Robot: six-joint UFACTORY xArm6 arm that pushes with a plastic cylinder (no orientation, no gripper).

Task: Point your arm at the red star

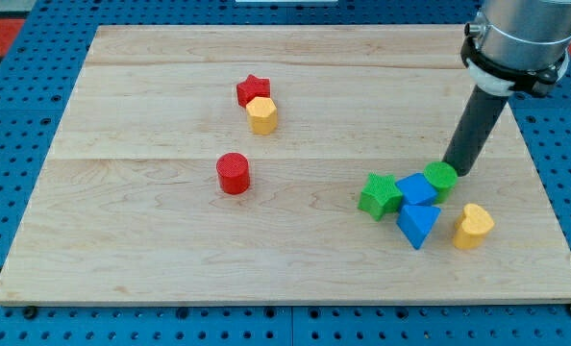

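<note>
**A:** Where is my tip [456, 171] right now?

**B:** It sits low at the view's right, at the end of the dark rod that slants down from the silver arm housing in the upper right corner. The very end is just beside the green cylinder [440, 177], on that block's right edge; whether the two touch cannot be told.

**A:** Any jaws to report, spread or pressed together?

**B:** None. The arm ends in a plain rod, so it has nothing that spreads, closes or pinches, and it holds nothing.

**A:** And the red star [253, 89]?

**B:** Well apart from my tip, far toward the view's left and higher up the wooden board [151, 259]. A yellow block [261, 115], roughly hexagonal, touches it on the side toward the view's bottom and slightly right.

**A:** What else lies between here and there?

**B:** A red cylinder [234, 174] stands alone, at about the tip's height in the view but far to its left, below the star and the yellow block.

**A:** What crowds the tip?

**B:** A cluster. Just left of the green cylinder is a blue cube [416, 188], touching it. Left of that is a green star [380, 195], pressed against the cube. Below the cube is a blue triangular block [418, 226]. Down and slightly right of my tip lies a yellow heart-like block [473, 227], near the triangle but apart from it.
</note>
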